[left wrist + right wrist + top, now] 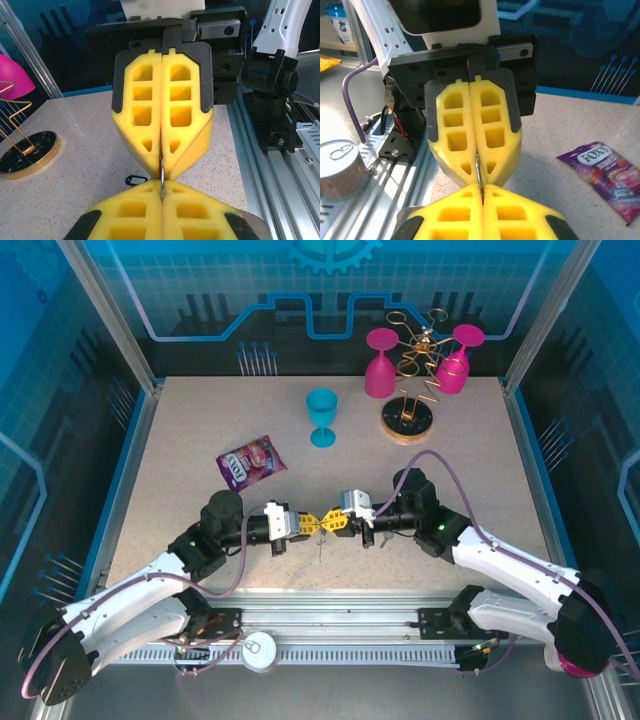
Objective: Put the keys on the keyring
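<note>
My left gripper (312,524) and right gripper (333,523) meet tip to tip over the near middle of the table (470,480). Both are shut on one thin silver metal ring (162,175), seen edge-on and bridging the two pairs of yellow fingers. In the left wrist view my own gripper (162,189) is at the bottom and the right gripper (162,165) faces it from above. The right wrist view shows the same ring (478,172) between both sets of tips. A small black tag (136,179) shows just below and left of the tips. The key and the rest of the keyring show below the tips in the top view.
A blue goblet (322,417) stands behind the grippers. At the back right, a gold wire stand (415,380) holds two pink goblets (380,363). A purple candy packet (251,461) lies to the left. A tin can (259,650) sits on the front rail.
</note>
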`<control>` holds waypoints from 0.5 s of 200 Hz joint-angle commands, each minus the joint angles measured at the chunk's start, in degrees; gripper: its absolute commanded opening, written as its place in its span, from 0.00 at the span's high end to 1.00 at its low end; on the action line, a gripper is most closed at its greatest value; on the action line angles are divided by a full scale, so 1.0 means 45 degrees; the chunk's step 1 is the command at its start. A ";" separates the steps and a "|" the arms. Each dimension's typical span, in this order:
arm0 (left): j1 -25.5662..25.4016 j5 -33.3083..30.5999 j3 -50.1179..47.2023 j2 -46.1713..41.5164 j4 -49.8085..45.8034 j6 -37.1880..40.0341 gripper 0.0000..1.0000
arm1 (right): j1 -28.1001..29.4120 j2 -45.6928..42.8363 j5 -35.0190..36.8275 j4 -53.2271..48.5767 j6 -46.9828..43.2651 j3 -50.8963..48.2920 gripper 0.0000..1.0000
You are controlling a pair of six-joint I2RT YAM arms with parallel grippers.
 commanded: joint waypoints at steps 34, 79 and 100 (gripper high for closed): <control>0.0011 -0.0091 0.0047 -0.0316 -0.0174 0.0214 0.94 | -0.0067 -0.0154 -0.0062 -0.0610 -0.0364 0.0633 1.00; 0.0003 -0.0290 0.0319 -0.0147 -0.0964 0.0617 0.92 | -0.0011 -0.0156 0.0059 -0.1424 -0.0424 0.1080 1.00; 0.0001 -0.0322 0.0448 -0.0039 -0.1161 0.0764 0.91 | 0.0087 -0.0026 0.0144 -0.1827 -0.0534 0.1308 1.00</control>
